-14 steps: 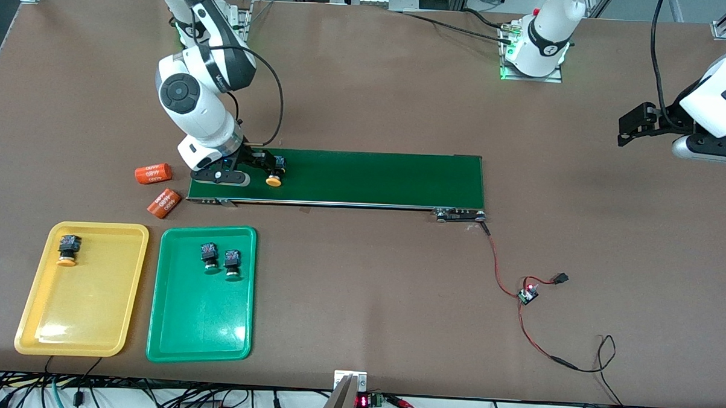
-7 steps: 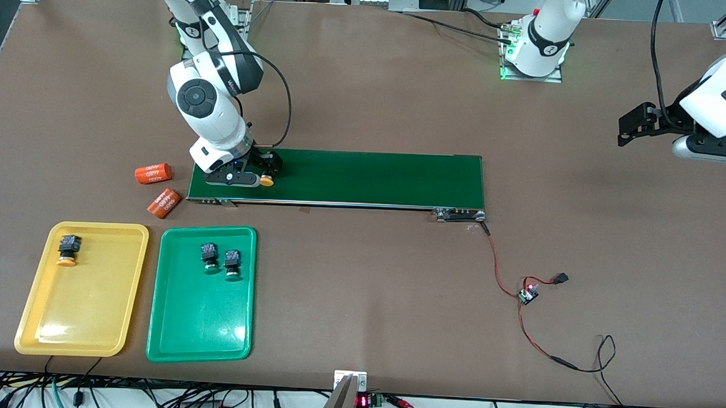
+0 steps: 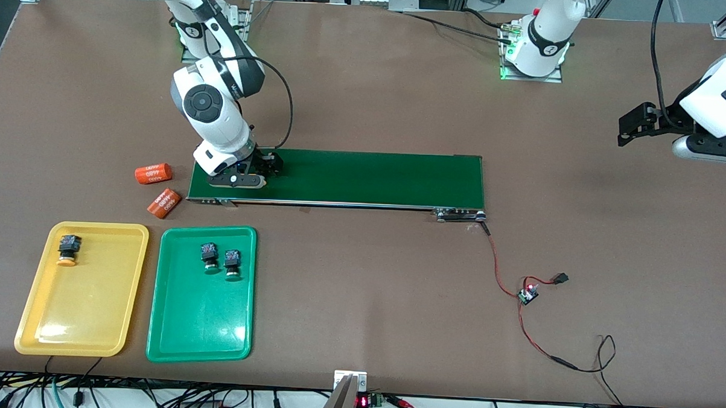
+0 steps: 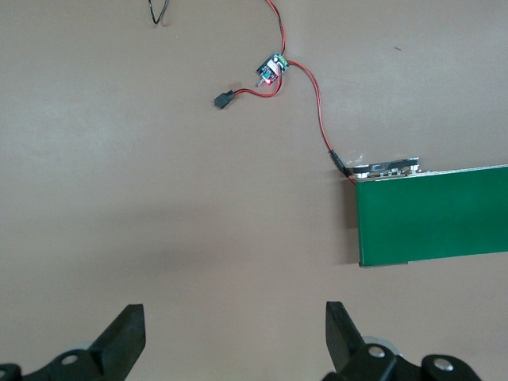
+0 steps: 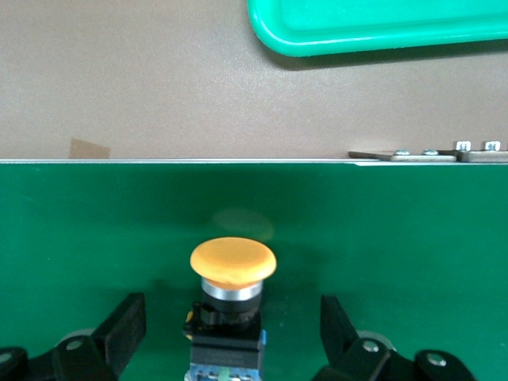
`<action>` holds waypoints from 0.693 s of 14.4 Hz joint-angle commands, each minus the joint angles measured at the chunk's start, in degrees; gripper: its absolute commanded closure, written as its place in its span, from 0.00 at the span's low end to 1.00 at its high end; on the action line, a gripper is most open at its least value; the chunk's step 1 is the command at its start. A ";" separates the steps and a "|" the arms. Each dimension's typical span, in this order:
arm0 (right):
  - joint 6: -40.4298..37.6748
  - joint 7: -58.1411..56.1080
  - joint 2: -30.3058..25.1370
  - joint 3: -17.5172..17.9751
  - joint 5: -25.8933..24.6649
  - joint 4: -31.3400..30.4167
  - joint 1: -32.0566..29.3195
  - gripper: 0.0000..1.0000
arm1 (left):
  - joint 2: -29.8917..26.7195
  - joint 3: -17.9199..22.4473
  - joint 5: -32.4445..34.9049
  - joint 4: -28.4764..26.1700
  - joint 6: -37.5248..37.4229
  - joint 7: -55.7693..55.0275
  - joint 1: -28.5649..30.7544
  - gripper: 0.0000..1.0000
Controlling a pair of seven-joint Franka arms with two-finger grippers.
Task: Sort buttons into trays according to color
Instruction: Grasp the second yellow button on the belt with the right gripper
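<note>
On the dark-green belt [image 3: 340,178], at its end toward the right arm, the yellow-orange button [image 5: 232,278] lies between the right gripper's [image 5: 232,325] spread fingers [image 5: 127,325], touching neither. Well off the belt's other end, the left gripper [image 4: 236,337] waits, fingers apart and grasping nothing.
</note>
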 commanded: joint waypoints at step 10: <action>-1.40 -0.71 -0.26 -1.92 -3.76 2.57 -1.11 0.86 | 0.43 0.19 -0.66 1.44 -1.36 1.16 0.42 0.00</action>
